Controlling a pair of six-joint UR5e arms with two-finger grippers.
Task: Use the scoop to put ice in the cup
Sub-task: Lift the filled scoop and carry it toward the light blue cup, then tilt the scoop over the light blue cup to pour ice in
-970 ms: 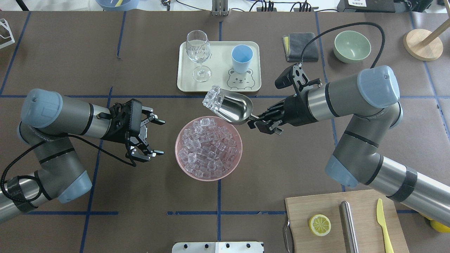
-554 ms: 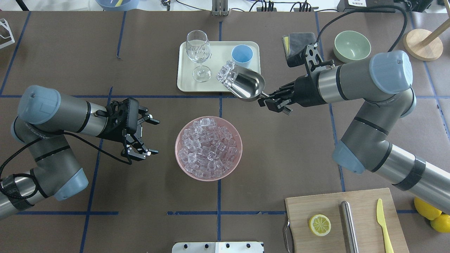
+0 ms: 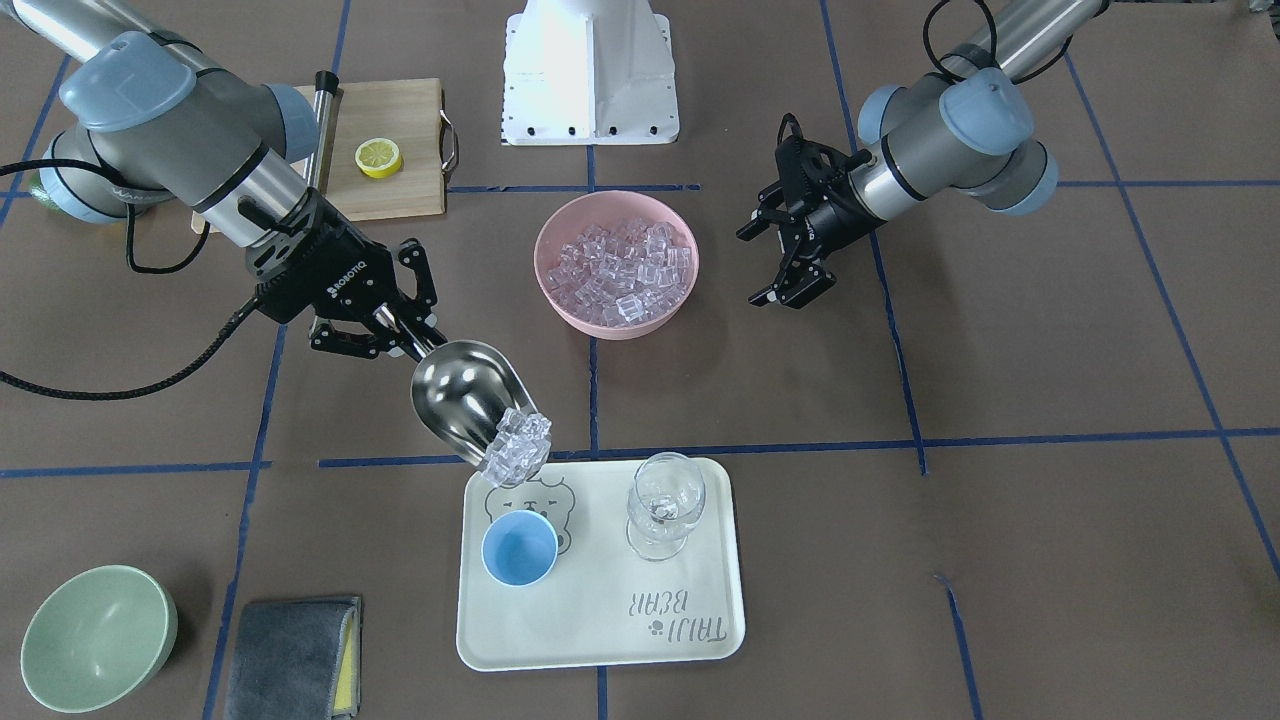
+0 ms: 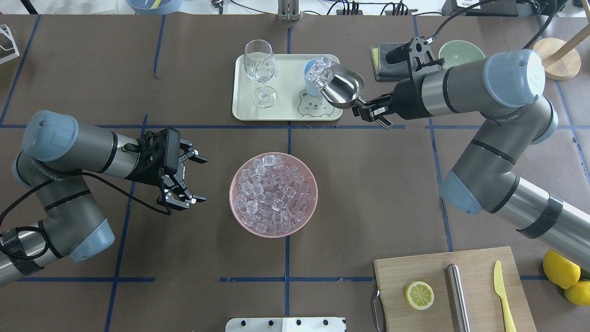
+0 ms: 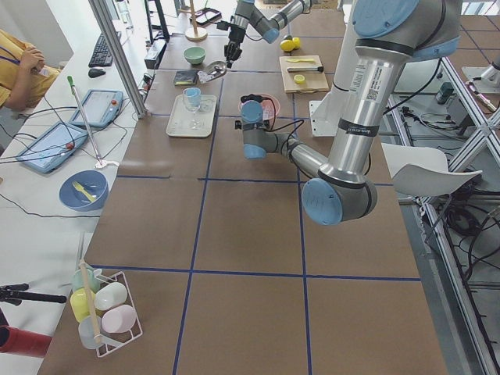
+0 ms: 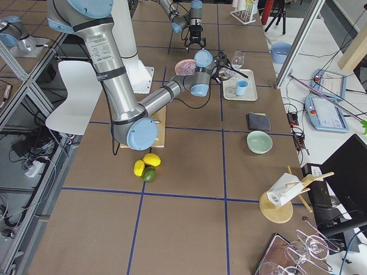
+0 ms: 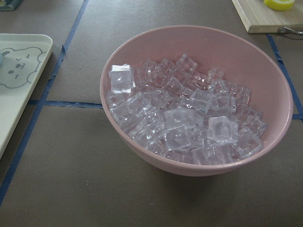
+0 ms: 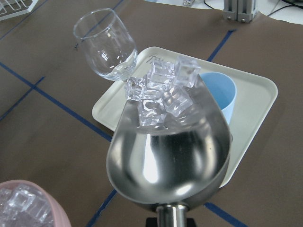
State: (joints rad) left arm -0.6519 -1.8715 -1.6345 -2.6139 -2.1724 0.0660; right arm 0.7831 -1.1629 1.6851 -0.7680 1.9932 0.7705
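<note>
My right gripper (image 4: pixel 369 110) is shut on the thin handle of the steel scoop (image 4: pixel 345 86), which it holds above the tray. Several ice cubes (image 4: pixel 319 73) sit at the scoop's front lip, over the light-blue cup (image 4: pixel 308 70). In the front view the scoop (image 3: pixel 462 395) tilts down toward the cup (image 3: pixel 519 547), with the ice (image 3: pixel 518 446) at its lip. The right wrist view shows the ice (image 8: pixel 163 90) in the scoop (image 8: pixel 170 161), just before the cup (image 8: pixel 220 92). My left gripper (image 4: pixel 201 180) is open and empty, left of the pink bowl (image 4: pixel 236 177) full of ice (image 4: pixel 274 193).
A clear stemmed glass (image 4: pixel 260 69) stands on the cream tray (image 4: pixel 244 110) left of the cup. A grey cloth (image 4: pixel 392 67) and a green bowl (image 4: pixel 463 53) lie behind my right wrist. A cutting board (image 4: pixel 479 304) with a lemon half, a steel cylinder and a yellow knife is at the near right.
My right arm has carried the loaded scoop from above the pink bowl's far rim to over the tray, up to the cup. My left gripper has drawn back slightly, still open.
</note>
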